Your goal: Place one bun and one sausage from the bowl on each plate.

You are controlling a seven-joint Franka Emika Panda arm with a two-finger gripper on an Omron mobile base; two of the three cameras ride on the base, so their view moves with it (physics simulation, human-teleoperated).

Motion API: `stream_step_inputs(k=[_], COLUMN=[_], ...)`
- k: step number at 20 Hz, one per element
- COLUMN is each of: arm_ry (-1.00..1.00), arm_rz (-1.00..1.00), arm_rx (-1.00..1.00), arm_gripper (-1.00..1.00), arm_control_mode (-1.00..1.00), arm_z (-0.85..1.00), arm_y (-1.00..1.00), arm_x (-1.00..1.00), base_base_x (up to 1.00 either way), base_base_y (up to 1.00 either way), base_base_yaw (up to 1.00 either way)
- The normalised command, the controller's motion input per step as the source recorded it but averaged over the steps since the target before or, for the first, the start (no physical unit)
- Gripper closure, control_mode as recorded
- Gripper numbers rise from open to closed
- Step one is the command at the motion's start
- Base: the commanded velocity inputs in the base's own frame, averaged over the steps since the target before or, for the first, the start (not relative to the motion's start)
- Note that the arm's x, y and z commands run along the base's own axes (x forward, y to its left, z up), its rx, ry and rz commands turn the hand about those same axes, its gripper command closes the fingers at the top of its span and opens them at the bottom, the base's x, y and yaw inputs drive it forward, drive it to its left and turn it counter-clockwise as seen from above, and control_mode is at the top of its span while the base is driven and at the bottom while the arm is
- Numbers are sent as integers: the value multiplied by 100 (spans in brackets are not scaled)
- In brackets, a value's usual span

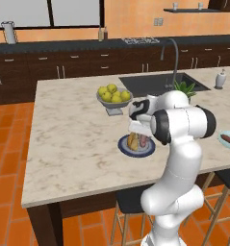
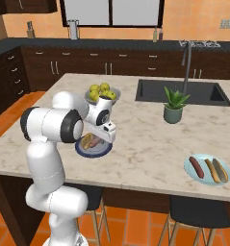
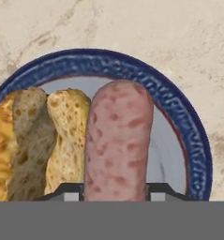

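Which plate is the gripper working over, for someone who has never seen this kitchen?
On the marble island, find the bowl of yellow fruit. Just in front of it, toward the stools, lies the dark blue plate under the gripper, holding a bun and a sausage. The other plate, pale blue, lies far off near the opposite corner.

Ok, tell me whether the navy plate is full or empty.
Full: the navy plate holds a bun and a sausage side by side, with the tool right over the sausage.
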Motion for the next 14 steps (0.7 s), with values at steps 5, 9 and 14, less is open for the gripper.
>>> stream_step_inputs(k=[5, 9, 14], arm_ry=[0, 2, 2], arm_rz=[0, 0, 0], arm_rx=[1, 0, -4], arm_gripper=[-100, -100, -100], arm_control_mode=[-100, -100, -100], arm_z=[0, 6, 54], arm_y=[0, 4, 7], arm_x=[-13, -8, -31], base_base_x=[0, 0, 0], base_base_y=[0, 0, 0], base_base_yaw=[0, 0, 0])
